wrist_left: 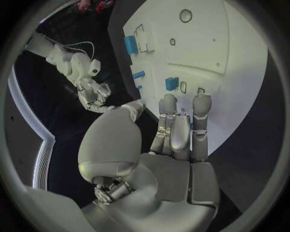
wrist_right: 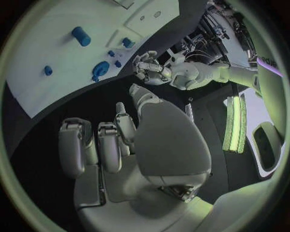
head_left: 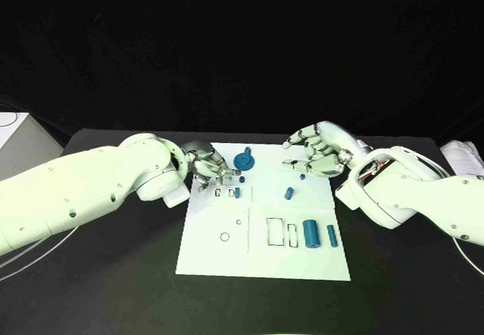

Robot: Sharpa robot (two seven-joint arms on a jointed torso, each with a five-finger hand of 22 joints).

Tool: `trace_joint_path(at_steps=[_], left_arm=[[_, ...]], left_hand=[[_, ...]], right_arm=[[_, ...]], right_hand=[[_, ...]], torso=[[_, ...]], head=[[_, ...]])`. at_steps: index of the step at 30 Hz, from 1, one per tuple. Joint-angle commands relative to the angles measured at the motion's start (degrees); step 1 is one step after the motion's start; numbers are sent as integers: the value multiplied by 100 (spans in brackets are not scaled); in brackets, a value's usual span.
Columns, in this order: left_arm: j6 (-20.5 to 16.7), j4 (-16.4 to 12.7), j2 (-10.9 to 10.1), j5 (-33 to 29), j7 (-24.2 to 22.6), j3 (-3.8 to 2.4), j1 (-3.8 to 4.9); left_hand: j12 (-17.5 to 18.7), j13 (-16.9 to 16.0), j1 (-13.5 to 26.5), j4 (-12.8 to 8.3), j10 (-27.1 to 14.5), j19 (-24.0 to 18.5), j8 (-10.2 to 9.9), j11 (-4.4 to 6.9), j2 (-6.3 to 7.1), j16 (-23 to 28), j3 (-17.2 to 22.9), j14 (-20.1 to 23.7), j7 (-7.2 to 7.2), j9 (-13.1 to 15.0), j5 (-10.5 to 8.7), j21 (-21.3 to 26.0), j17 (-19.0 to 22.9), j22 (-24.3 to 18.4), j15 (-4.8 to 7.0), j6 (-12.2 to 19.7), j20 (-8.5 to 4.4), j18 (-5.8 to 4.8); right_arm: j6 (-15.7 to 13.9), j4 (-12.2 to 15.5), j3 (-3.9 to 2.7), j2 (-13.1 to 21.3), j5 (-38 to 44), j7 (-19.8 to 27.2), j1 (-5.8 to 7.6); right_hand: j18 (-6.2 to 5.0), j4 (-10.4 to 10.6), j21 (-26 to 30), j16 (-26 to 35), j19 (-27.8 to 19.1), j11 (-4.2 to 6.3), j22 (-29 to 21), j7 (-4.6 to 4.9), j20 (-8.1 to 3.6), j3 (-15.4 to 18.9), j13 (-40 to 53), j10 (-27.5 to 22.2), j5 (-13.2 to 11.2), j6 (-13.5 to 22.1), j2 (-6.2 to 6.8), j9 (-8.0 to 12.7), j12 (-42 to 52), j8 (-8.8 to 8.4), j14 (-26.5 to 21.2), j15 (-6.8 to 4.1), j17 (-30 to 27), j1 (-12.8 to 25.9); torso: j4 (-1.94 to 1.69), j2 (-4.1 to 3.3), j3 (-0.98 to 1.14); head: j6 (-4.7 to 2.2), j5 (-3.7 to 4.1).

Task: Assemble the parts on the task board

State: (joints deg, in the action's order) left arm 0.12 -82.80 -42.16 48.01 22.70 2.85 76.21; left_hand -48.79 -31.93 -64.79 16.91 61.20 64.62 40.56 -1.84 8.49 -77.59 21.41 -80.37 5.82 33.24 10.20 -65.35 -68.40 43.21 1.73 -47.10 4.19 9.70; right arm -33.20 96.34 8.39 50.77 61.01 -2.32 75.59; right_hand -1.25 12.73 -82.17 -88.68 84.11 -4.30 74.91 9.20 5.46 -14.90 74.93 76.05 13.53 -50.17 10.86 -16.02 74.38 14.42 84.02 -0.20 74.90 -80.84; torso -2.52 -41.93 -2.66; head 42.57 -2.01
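Note:
The white task board (head_left: pixel 218 249) lies in the middle of the black table. On it are a round blue gear-like part (head_left: pixel 244 161), a small blue piece (head_left: pixel 290 193), a thick blue cylinder (head_left: pixel 311 233) and a thin blue pin (head_left: pixel 331 236). My left hand (head_left: pixel 205 165) hovers over the board's far left corner, fingers bent, nothing in it; the left wrist view shows this hand (wrist_left: pixel 175 130) above the board (wrist_left: pixel 224 53) near a blue block (wrist_left: pixel 172 83). My right hand (head_left: pixel 316 152) hangs over the far right corner, empty, seen again (wrist_right: pixel 115 140) in the left wrist view.
A white box (head_left: pixel 7 139) with cables stands at the table's far left. A pale bundle (head_left: pixel 465 158) lies at the far right edge. Outlined slots (head_left: pixel 277 232) mark the board's near half. Bare black table surrounds the board.

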Motion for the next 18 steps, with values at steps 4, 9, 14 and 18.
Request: trace_joint_path(at_steps=[4,9,14,18], left_arm=[[570,228,230,727,502,26,56],[773,410,418,797,555,51,85],[872,499,497,818,575,62,95],[971,556,555,821,587,67,98]], left_hand=[[-50,-15,137,-5,-32,40,49,5,-22,-51,-76,-44,1,50,0,-46,-49,40,-5,42,-3,-88],[-70,-22,202,-5,-42,49,57,4,-29,-57,-116,-45,1,83,-1,-64,-53,64,-5,55,-1,-92],[-83,-27,234,-6,-46,50,67,5,-40,-73,-135,-55,-1,103,-1,-72,-77,73,-6,55,0,-93],[-96,-32,257,-7,-47,68,77,7,-46,-94,-151,-69,-4,121,-2,-94,-109,108,-5,55,0,-99]], right_arm=[[142,-80,-3,-1,-316,101,7],[163,-137,-2,-12,-338,76,8],[178,-164,-2,-21,-344,57,8],[185,-185,-2,-34,-346,36,8]], right_hand=[[-93,1,41,25,238,4,858,-1,20,-47,11,-41,29,-36,17,10,-34,28,527,6,1237,-52],[-94,1,47,27,235,4,853,0,20,-49,9,-42,30,-32,21,11,-36,27,526,6,1233,-52],[-94,2,48,26,235,3,853,1,20,-50,12,-40,30,-31,23,12,-33,26,526,6,1234,-51],[-94,4,46,27,236,3,855,1,20,-51,13,-38,30,-29,24,13,-31,26,525,6,1232,-48]], torso=[[-2,5,16],[2,-8,0],[3,-12,-2],[-3,-11,-7]], head=[[24,4],[51,-12],[72,-15],[95,6]])
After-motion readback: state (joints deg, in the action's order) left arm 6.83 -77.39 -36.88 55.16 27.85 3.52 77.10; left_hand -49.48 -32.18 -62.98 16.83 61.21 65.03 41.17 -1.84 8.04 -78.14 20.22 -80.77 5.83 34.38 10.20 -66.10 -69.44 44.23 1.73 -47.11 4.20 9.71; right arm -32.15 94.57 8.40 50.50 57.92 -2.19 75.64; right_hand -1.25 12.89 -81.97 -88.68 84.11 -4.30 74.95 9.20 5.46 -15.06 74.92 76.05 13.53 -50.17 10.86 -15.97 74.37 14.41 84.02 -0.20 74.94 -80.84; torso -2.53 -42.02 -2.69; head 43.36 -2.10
